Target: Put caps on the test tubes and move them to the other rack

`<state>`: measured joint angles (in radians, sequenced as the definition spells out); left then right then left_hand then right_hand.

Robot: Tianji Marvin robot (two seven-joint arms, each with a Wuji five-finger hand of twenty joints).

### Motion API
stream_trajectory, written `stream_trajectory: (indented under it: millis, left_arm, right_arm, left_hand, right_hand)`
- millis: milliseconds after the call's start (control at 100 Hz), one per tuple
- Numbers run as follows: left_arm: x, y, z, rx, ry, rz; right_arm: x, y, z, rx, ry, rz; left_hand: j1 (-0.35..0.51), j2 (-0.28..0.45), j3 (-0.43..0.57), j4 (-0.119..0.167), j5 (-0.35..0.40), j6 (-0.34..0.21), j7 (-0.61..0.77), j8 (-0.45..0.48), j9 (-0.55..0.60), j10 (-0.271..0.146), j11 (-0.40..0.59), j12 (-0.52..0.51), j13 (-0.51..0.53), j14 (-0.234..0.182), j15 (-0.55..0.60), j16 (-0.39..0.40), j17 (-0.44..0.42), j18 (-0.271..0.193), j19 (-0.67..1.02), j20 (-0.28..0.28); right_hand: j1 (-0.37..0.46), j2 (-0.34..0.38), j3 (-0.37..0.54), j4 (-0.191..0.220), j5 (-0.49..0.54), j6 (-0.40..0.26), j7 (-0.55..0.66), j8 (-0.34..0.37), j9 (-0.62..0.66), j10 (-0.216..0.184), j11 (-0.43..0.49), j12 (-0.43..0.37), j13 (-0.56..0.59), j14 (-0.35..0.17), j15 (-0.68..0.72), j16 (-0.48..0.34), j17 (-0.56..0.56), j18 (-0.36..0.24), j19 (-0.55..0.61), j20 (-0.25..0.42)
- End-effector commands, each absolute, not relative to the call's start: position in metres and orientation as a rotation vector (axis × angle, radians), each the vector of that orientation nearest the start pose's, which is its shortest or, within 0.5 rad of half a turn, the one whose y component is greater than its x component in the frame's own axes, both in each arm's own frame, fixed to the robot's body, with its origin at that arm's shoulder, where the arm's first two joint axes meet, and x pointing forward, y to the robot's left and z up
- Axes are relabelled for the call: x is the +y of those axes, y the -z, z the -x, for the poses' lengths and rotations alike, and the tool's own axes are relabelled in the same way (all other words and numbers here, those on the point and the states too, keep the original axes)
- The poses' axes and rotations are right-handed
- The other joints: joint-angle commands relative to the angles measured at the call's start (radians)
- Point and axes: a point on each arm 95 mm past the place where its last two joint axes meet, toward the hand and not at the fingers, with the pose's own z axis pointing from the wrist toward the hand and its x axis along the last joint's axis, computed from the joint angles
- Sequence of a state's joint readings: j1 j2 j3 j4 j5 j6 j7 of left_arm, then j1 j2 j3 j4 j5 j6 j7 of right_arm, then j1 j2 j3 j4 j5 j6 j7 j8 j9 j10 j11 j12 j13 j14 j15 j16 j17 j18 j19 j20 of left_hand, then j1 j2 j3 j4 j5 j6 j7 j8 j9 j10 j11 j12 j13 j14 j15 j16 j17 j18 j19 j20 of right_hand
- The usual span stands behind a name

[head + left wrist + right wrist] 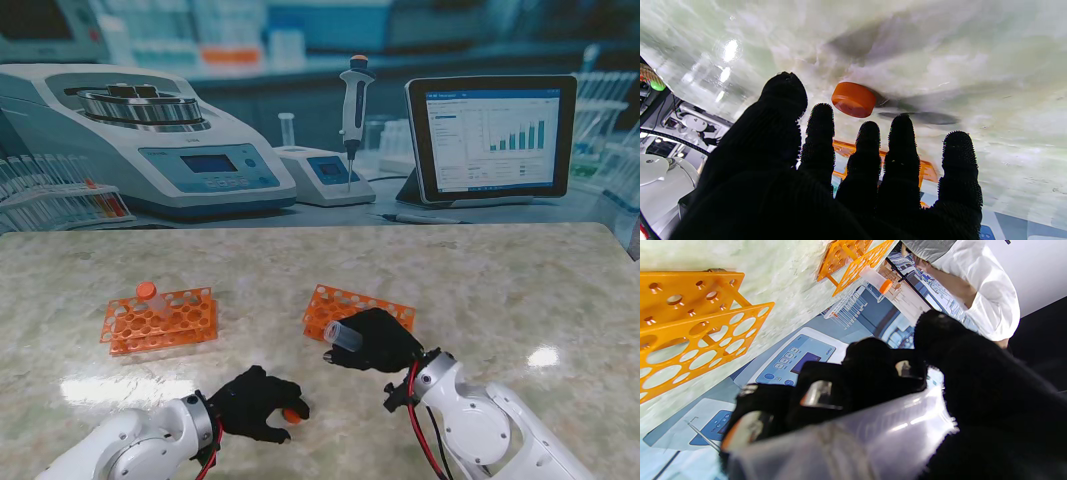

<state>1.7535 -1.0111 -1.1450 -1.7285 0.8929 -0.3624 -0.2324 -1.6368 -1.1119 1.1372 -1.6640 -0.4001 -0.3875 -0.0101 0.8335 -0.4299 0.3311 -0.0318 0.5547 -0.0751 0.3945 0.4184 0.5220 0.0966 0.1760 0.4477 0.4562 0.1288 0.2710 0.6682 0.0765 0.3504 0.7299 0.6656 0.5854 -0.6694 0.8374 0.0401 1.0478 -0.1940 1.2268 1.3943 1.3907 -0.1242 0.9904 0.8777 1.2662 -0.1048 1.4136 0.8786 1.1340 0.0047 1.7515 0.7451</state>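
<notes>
A glossy, pale marbled table (pixel 500 280) carries my work, backed by a printed laboratory backdrop (pixel 300 60) of instruments and a screen. My right hand (pixel 375 340), gloved in black knit, is closed around a clear plastic test tube (pixel 343 336), its open mouth pointing left, just in front of the tilted orange rack (pixel 372 304). My left hand (pixel 255 403) hovers with fingers spread, holding nothing; a round orange cap (pixel 853 99) lies on the table at its fingertips. The left orange rack (pixel 165 320), perforated with round holes, holds one capped tube (pixel 152 297).
</notes>
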Motion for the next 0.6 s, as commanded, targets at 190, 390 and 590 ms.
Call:
stream_trajectory:
  millis: [190,390,590]
  left_arm:
    - [-0.05,0.385,-0.298,2.171,1.617,1.149]
    - [-0.05,0.393,-0.303,2.168,1.603,1.128]
    - [-0.049,0.399,-0.309,2.147,1.592,1.125]
  right_arm:
    - [0.066,0.318,-0.35,-1.435,2.387,1.577]
    - [0.064,0.318,-0.35,-1.433,2.395,1.583]
    - [0.064,0.318,-0.35,-1.43,2.399,1.588]
  left_hand:
    - [-0.001,-0.059,0.1,-0.035,0.015,-0.062,0.104,0.08,0.006,-0.046,0.059,0.095,0.008,-0.031,0.133,0.145,-0.007,-0.036,0.055,0.077]
    - [0.037,-0.066,0.125,-0.033,0.015,-0.074,0.179,0.14,0.019,-0.067,0.13,0.206,-0.021,-0.065,0.286,0.305,-0.006,-0.066,0.135,0.122]
    - [0.135,-0.055,0.115,-0.027,0.027,-0.04,0.189,0.158,0.044,-0.086,0.192,0.282,-0.009,-0.092,0.408,0.381,0.024,-0.088,0.242,0.174]
  right_hand:
    - [0.058,0.006,-0.011,0.004,0.063,-0.04,0.08,0.058,0.05,0.02,0.003,0.021,0.061,-0.182,0.2,0.056,0.061,-0.055,0.218,0.014]
    - [0.058,0.007,-0.013,0.0,0.063,-0.041,0.078,0.059,0.05,0.019,-0.001,0.022,0.061,-0.182,0.194,0.053,0.061,-0.055,0.217,0.013]
    - [0.059,0.008,-0.015,-0.002,0.062,-0.041,0.077,0.06,0.05,0.019,-0.004,0.024,0.061,-0.181,0.189,0.049,0.061,-0.054,0.217,0.012]
